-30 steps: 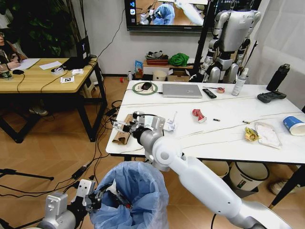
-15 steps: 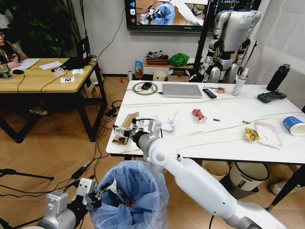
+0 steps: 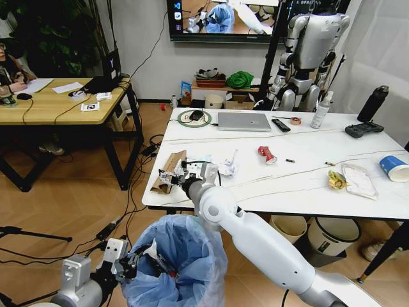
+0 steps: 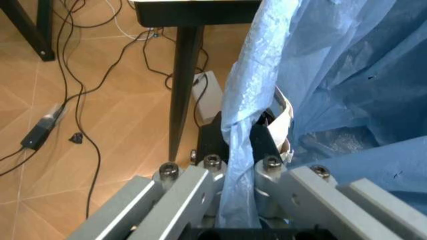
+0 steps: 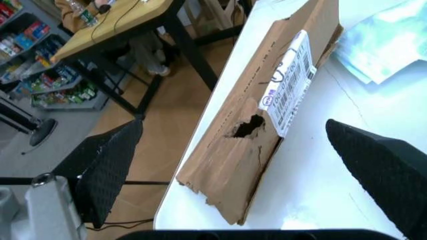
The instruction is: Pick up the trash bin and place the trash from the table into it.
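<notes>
The trash bin, lined with a crinkly light-blue bag, hangs low in front of me. My left gripper is shut on its rim and bag. My right gripper is over the table's near left corner. It stands open, its black fingers on either side of the torn brown cardboard lying there. Other trash on the table: crumpled white paper, a crushed red can, a yellow wrapper, a clear packet and a blue-white cup.
A laptop, a remote, a black bottle and a controller line the table's far side. Two buckets stand under it. A wooden desk is to the left, with cables on the floor between.
My right gripper has come down and a little nearer, closing in on the cardboard. The bin and my left gripper have stayed where they were.
</notes>
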